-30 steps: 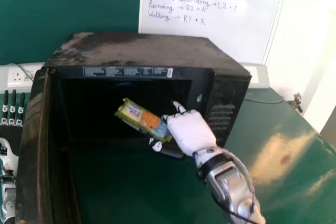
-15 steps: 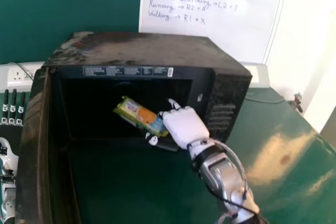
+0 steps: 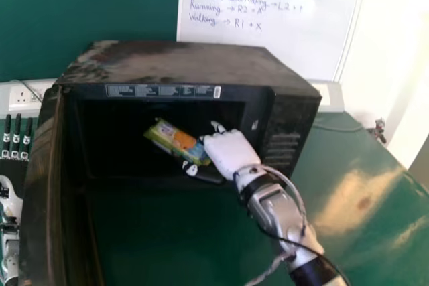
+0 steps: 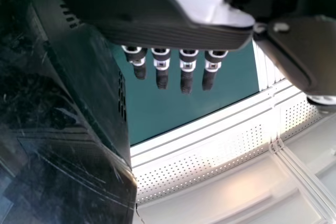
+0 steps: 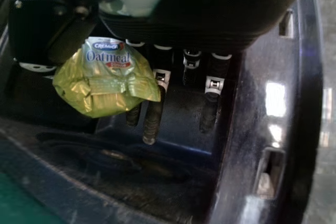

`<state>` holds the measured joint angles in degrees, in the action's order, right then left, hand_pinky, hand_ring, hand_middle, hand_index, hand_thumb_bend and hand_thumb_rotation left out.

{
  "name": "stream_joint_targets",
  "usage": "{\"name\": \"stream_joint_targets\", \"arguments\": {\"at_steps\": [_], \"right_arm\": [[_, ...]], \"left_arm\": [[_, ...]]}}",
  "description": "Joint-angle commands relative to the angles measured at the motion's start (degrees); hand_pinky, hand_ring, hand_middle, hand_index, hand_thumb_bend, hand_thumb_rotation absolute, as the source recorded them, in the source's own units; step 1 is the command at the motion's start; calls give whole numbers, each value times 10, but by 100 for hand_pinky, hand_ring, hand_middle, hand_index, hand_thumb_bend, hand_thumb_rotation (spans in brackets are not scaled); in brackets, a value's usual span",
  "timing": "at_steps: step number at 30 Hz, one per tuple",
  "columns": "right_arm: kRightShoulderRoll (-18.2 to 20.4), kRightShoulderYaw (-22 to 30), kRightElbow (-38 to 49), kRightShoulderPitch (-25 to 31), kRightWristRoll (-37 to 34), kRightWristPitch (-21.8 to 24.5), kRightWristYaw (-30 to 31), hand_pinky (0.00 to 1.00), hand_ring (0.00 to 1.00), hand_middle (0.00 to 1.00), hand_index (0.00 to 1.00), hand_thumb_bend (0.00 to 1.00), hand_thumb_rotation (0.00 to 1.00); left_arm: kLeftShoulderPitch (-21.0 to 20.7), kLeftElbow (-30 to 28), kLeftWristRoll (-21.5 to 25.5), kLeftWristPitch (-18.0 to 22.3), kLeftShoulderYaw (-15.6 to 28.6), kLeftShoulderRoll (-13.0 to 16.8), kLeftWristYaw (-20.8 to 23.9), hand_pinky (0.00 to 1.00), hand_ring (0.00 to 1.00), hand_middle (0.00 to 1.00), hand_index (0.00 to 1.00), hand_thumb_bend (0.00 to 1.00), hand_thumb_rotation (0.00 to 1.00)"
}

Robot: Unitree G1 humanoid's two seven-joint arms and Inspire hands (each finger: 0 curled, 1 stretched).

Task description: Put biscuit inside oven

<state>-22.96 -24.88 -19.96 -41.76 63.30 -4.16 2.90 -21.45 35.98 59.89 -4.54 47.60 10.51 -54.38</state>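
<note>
A green work surface (image 3: 335, 165) is provided as the base of the setup, and a green panel (image 3: 87, 11) is positioned behind it. The black oven (image 3: 174, 65) is set on the work surface, with its cavity (image 3: 110, 132) facing the robot; its top is marked with pale, worn patches. A whiteboard (image 3: 281, 25), on which lines of handwriting are written, is located behind the oven toward the right. The oven door (image 3: 41, 192) is swung open at the left side of the opening. A printed strip (image 3: 161, 91) is fitted along the upper edge of the opening. The right hand (image 3: 231, 153) is located at the right part of the opening, its forearm extended from the bottom edge of the head view. The biscuit packet (image 3: 175, 141) is clamped between the thumb and the fingers (image 5: 153, 121) of the right hand. The packet is tilted, its left end raised and its right end lowered at the hand. The packet is held at the mouth of the oven, off the cavity floor; how deep it is placed cannot be told. The left hand (image 3: 8, 199) is located at the left edge of the head view, beside the door, its fingers (image 3: 16, 140) straight and apart. A wall socket (image 3: 23, 96) is mounted behind, at the far left.
</note>
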Motion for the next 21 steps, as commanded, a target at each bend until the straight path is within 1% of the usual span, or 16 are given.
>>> {"name": "stream_joint_targets", "arguments": {"at_steps": [1, 4, 6, 8, 12, 13, 16, 18, 20, 21], "right_arm": [[4, -4, -24, -32, -8, -1, -19, 53, 52, 47, 53, 52, 0], [11, -10, -63, -52, -10, 1, -40, 52, 50, 45, 54, 52, 0], [17, -14, -90, -65, -14, 0, -52, 52, 42, 48, 56, 51, 0], [22, -19, -112, -76, -16, 0, -62, 53, 41, 49, 57, 51, 0], [29, -30, -145, -95, -20, -6, -91, 48, 41, 47, 57, 51, 0], [32, -31, -155, -100, -23, -9, -98, 48, 41, 46, 56, 51, 0], [41, -37, -195, -118, -31, -19, -124, 54, 43, 47, 56, 51, 0], [48, -44, -226, -131, -35, -26, -144, 57, 44, 48, 55, 51, 0], [53, -50, -255, -144, -38, -36, -164, 55, 44, 48, 56, 51, 0], [55, -53, -269, -150, -40, -42, -175, 54, 44, 50, 52, 51, 0]], "left_arm": [[30, 26, 3, -7, -1, -23, -4, 0, 0, 100, 100, 46, 100], [32, 17, 3, -6, -1, -28, 6, 0, 0, 100, 100, 46, 100], [32, 14, 2, -5, -1, -30, 8, 0, 0, 100, 100, 46, 100], [34, 11, 1, -2, -1, -32, 11, 0, 0, 100, 100, 45, 100], [33, 13, 4, -9, 0, -31, 13, 0, 0, 100, 100, 46, 100], [33, 14, 4, -10, 0, -31, 13, 0, 0, 99, 100, 46, 100], [31, 15, 2, -6, 0, -31, 11, 0, 0, 100, 100, 45, 100], [32, 12, 2, -5, 0, -33, 14, 0, 0, 100, 100, 45, 100], [33, 9, 3, -9, -1, -34, 14, 0, 0, 100, 100, 45, 100], [34, 8, 2, -8, -2, -34, 15, 0, 0, 100, 100, 45, 100]]}}
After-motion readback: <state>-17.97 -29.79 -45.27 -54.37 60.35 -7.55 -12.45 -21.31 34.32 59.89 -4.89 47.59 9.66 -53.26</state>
